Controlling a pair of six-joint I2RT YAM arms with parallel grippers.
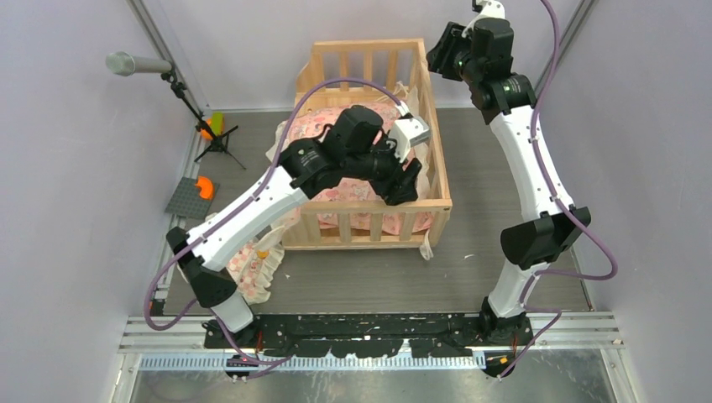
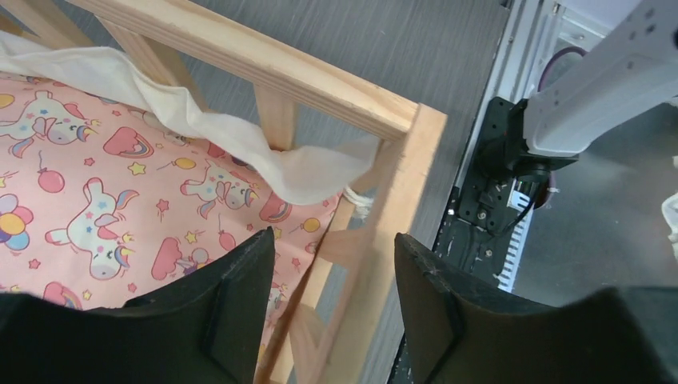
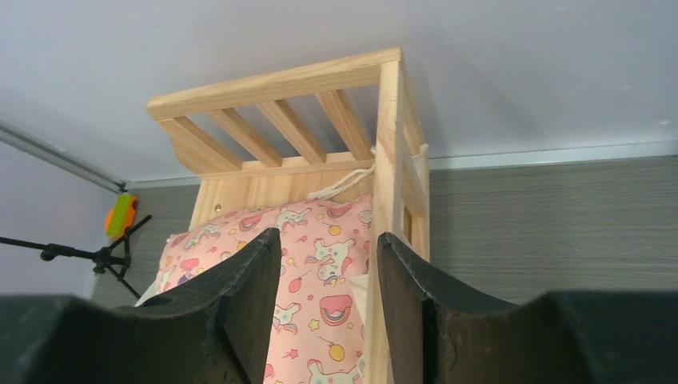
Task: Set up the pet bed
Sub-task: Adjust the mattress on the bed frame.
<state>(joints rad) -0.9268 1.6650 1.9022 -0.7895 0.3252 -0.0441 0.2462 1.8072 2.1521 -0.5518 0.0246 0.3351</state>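
Observation:
The pet bed (image 1: 365,44) is a pale wooden slatted frame standing mid-floor. A pink unicorn-print cushion (image 1: 315,122) with a cream frill lies inside it. My left gripper (image 1: 407,191) hovers open over the bed's front right corner. In the left wrist view the left gripper (image 2: 334,272) has the corner rail (image 2: 384,232) showing in its gap, and the frill (image 2: 304,172) lies inside the bed below the rail there. My right gripper (image 1: 438,57) is open by the back right corner. In the right wrist view the right gripper (image 3: 328,264) looks along the cushion (image 3: 320,240) toward the headboard (image 3: 272,84) and holds nothing.
A small frilled pillow (image 1: 252,269) lies on the floor left of the bed, under my left arm. A microphone stand (image 1: 138,64), an orange-green object (image 1: 210,126) and a grey plate with an orange piece (image 1: 191,197) sit at the left. Enclosure walls stand close around.

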